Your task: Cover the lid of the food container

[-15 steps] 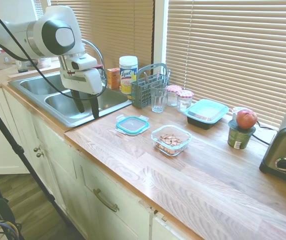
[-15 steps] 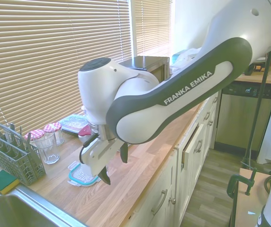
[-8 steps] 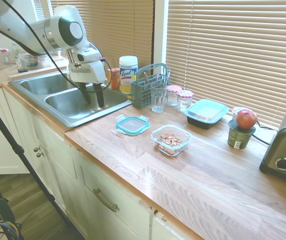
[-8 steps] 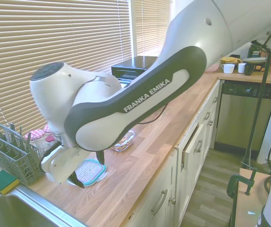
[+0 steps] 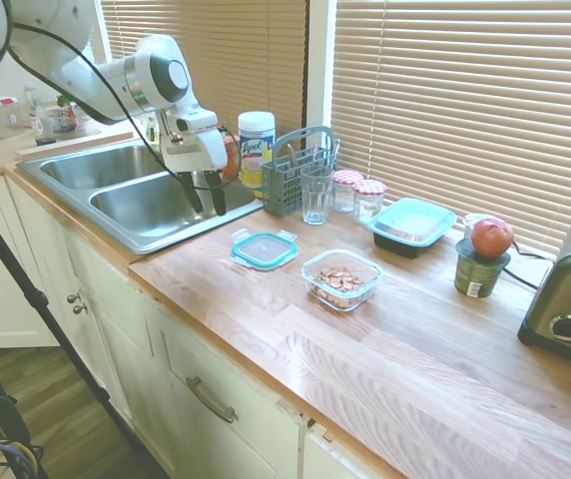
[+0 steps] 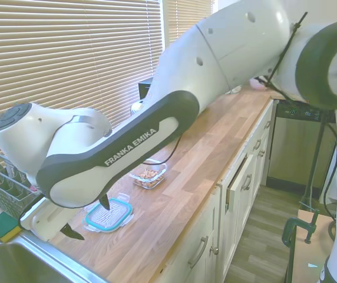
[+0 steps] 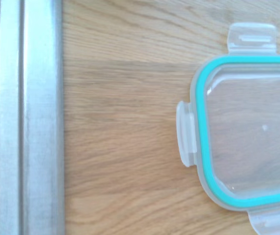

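The lid [image 5: 264, 248] lies flat on the wooden counter near the sink's corner, a clear square with a teal rim and snap tabs. It also shows as the lid [image 6: 108, 214] in the second exterior view and fills one side of the wrist view [image 7: 247, 137]. The food container [image 5: 341, 278], clear with brown nuts inside, stands uncovered just right of it; in the second exterior view the container [image 6: 148, 174] sits beyond the lid. My gripper [image 5: 208, 205] hangs open and empty over the sink's right rim, left of the lid and above counter height. In the second exterior view the gripper [image 6: 89, 218] points down beside the lid.
A steel double sink [image 5: 116, 195] lies left of the lid, its rim [image 7: 30, 117] in the wrist view. Behind stand a Lysol canister [image 5: 256, 148], a cutlery basket [image 5: 295, 172], a glass [image 5: 316, 195] and two jars [image 5: 357, 196]. A teal-lidded black tray [image 5: 412, 225], an apple on a can [image 5: 485, 257] and a toaster [image 5: 570, 299] sit right.
The arm has swung from the sink's front edge toward the window and the sink's right rim, closer to the lid. The fingers stay open. Lid and container have not moved.
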Available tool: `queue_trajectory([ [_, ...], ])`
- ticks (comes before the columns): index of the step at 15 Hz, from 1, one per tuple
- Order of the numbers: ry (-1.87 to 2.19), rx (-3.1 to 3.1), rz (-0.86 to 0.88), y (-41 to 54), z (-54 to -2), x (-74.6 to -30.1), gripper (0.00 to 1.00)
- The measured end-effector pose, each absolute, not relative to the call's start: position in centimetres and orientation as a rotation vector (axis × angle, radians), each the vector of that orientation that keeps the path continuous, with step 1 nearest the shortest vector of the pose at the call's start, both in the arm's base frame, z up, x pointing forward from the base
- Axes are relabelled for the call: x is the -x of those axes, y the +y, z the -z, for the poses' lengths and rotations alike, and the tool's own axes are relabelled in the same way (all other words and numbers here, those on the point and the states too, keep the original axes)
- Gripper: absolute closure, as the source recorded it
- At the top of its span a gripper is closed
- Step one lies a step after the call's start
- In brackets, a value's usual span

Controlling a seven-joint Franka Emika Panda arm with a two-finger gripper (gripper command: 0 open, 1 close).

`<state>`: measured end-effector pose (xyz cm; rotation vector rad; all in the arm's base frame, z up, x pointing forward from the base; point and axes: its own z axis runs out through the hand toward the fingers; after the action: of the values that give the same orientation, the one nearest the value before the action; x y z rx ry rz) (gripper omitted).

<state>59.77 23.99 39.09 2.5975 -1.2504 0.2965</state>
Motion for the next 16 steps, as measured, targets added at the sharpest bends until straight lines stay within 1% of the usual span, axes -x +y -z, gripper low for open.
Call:
queue_trajectory([
  [9, -1.272, -2.545, -0.298, 23.0, -36.6, -62.9, 0.0],
  [16, -1.281, -2.51, -0.279, 22.1, -34.9, -64.2, 0.0],
])
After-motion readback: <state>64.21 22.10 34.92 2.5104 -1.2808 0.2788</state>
